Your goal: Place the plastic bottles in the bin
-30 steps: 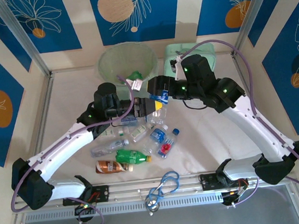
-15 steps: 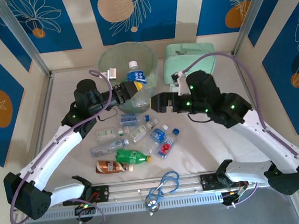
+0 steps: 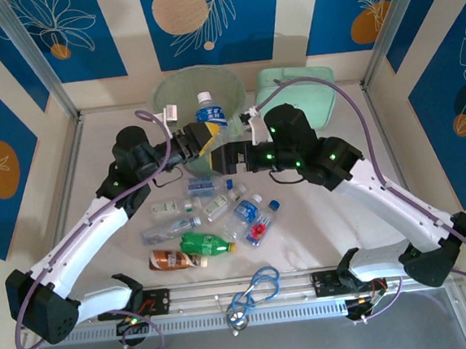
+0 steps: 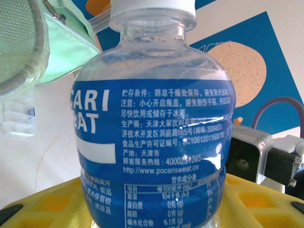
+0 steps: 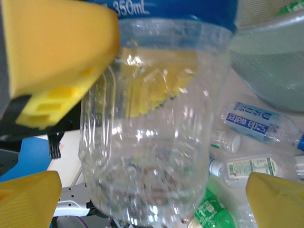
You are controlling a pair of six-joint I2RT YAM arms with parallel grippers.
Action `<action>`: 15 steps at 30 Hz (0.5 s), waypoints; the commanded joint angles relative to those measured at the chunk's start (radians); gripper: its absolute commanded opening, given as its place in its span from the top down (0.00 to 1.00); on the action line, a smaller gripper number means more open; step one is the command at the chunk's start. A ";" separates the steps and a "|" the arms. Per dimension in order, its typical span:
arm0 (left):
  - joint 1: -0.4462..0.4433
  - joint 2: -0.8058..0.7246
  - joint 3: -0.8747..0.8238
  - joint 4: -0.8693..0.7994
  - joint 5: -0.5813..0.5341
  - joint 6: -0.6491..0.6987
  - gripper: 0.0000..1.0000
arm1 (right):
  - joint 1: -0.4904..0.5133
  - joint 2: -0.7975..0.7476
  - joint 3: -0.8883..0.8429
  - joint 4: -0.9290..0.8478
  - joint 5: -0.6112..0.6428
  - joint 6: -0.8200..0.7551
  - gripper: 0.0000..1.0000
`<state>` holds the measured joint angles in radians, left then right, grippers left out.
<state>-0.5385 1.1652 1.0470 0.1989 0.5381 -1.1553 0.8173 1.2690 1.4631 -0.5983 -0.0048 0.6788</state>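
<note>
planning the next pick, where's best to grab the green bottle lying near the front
Probably mid-body from straight above: the green bottle lies on its side, lengthwise left to right, so a grip closes across its round barrel. The brown-orange bottle crowds its near-left end, so favour the right half.

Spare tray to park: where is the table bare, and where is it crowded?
Bare table: between the loose bottles and the right arm; also far-left corner, beside the left arm. Crowded: centre, before the bin, around the held bottle.

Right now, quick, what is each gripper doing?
Left gripper: closed, holding the bottle.
Right gripper: open, its sides spread wide around that bottle's base.
</note>
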 commanded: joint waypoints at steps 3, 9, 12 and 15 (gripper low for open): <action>0.006 -0.038 -0.015 0.057 0.022 -0.011 0.47 | 0.005 0.045 0.075 0.004 -0.023 -0.044 0.03; 0.008 -0.033 -0.015 0.065 0.031 -0.012 0.47 | 0.003 0.073 0.092 -0.002 -0.017 -0.051 0.13; 0.008 -0.030 -0.015 0.068 0.034 -0.014 0.47 | 0.003 0.080 0.094 -0.002 -0.013 -0.050 0.19; 0.008 -0.027 -0.016 0.075 0.041 -0.015 0.47 | 0.002 0.084 0.094 -0.004 -0.008 -0.048 0.24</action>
<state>-0.5385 1.1515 1.0382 0.2092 0.5488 -1.1633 0.8173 1.3453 1.5246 -0.5941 -0.0086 0.6384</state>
